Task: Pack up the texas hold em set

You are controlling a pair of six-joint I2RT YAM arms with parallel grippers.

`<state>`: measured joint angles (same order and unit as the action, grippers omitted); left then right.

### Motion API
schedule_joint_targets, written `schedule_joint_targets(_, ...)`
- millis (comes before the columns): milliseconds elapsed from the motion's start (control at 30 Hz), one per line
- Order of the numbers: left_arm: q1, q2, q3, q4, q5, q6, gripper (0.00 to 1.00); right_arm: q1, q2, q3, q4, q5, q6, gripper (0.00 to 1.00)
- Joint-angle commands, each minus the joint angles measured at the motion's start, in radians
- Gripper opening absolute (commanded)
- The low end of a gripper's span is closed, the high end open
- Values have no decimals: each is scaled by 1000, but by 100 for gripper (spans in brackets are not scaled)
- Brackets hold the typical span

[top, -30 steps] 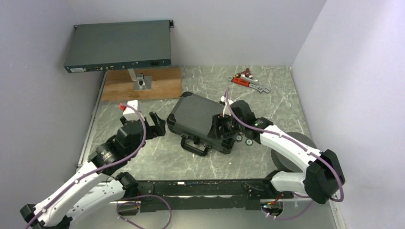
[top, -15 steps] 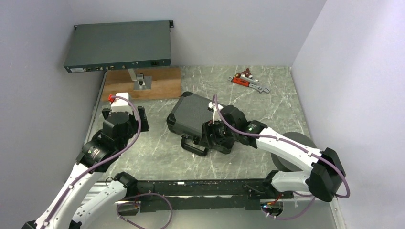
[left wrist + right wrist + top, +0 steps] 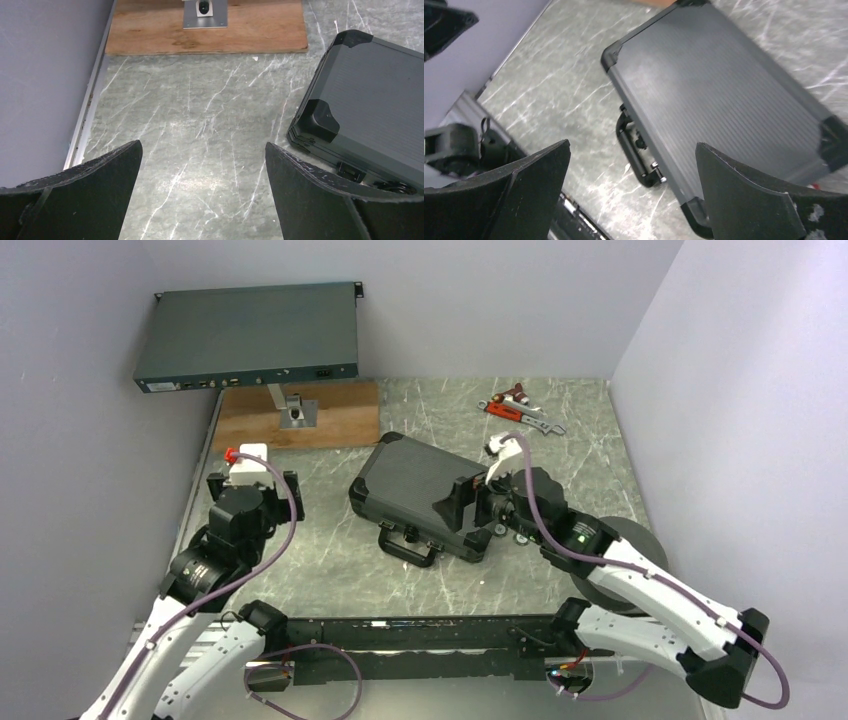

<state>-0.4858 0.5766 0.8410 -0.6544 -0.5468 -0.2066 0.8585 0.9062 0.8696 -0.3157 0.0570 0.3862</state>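
The black case [image 3: 410, 488] of the hold em set lies shut on the table, its handle [image 3: 405, 545] towards the near edge. It also shows in the left wrist view [image 3: 370, 105] and the right wrist view [image 3: 724, 90]. My right gripper [image 3: 465, 502] is open and empty, well above the case's right end [image 3: 631, 190]. My left gripper [image 3: 254, 483] is open and empty over bare table left of the case [image 3: 202, 190]. Two small round chip-like pieces [image 3: 510, 534] lie by the case's right end. Card decks and the orange disc are out of view.
A grey-blue rack box [image 3: 248, 335] stands on a post above a wooden board [image 3: 300, 418] at the back left. A red-handled wrench [image 3: 520, 412] lies at the back right. A grey round disc [image 3: 620, 555] sits under my right arm. Walls close in left and right.
My left gripper has drawn back from the case's left corner to the left. My right gripper has risen over the case's right end and opened wider.
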Motion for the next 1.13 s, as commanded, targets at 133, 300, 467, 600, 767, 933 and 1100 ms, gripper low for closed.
schedule_joint_targets(133, 6, -67, -9, 35, -4, 46, 100, 3, -168, -118, 59, 316, 44, 100)
schedule_joint_targets(300, 6, -147, -20, 47, 21, 45, 100, 3, -283, -202, 90, 359, 70, 100)
schedule_joint_targets(467, 6, -199, -30, 63, 33, 45, 100, 2, -322, -216, 80, 377, 88, 100)
schedule_joint_targets(600, 6, -215, -31, 61, 41, 45, 100, 2, -299, -208, 81, 369, 100, 100)
schedule_joint_targets(767, 6, -228, -34, 57, 37, 40, 100, 3, -279, -199, 91, 358, 101, 100)
schedule_joint_targets(933, 6, -227, -31, 53, 42, 35, 100, 2, -271, -200, 87, 353, 105, 100)
schedule_joint_targets(1100, 6, -228, -33, 50, 41, 35, 100, 3, -279, -195, 76, 392, 114, 100)
